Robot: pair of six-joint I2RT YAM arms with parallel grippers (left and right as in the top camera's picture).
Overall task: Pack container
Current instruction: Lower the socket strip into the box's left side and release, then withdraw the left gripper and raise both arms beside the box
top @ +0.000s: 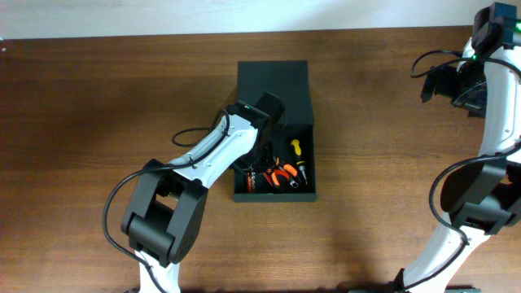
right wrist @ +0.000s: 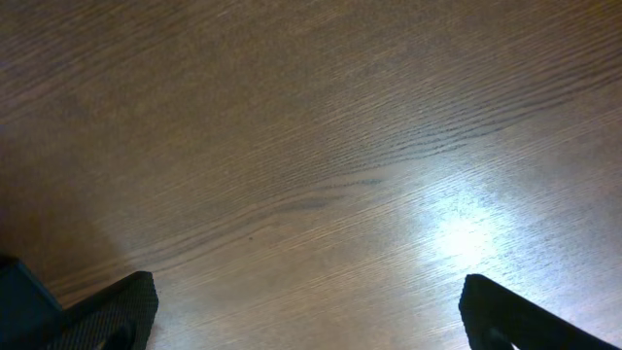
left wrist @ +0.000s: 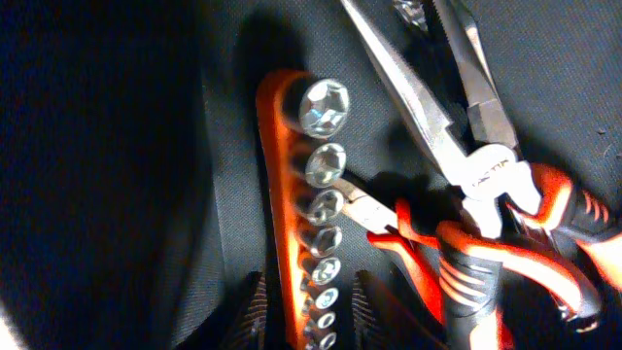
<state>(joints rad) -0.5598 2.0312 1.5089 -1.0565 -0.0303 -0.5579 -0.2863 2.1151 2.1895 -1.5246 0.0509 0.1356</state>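
1. Container (top: 313,155): dark square box at mid-table, flap lid folded open on its far side. It sits directly under me, the left gripper (left wrist: 311,316); I am down inside it.

2. Socket rail (left wrist: 292,194): orange strip of chrome sockets flat on the container's floor (left wrist: 117,175). Its long axis runs straight away from me, and its middle lies between my 2 fingertips (left wrist: 258,309).

3. My jaws: parted, straddling the rail across its narrow width. A dark sliver shows between each pad and the rail, so I judge them not clamped on it.

4. Long-nose pliers (left wrist: 486,175): orange-and-grey handles, just right of the rail, nose pointing away. Small cutters (left wrist: 389,219) lie touching the rail's right side.

5. Yellow-handled screwdriver (top: 298,150): against the container's right wall.

6. Right gripper (right wrist: 311,311): fingers spread wide, nothing between them, over bare wood at the table's (right wrist: 321,146) right edge, well apart from the container.

7. Judgement: I am the nearer arm by far. Any lift must go straight up, since the cutters crowd my right finger. The lid lies beyond the rail's far end.
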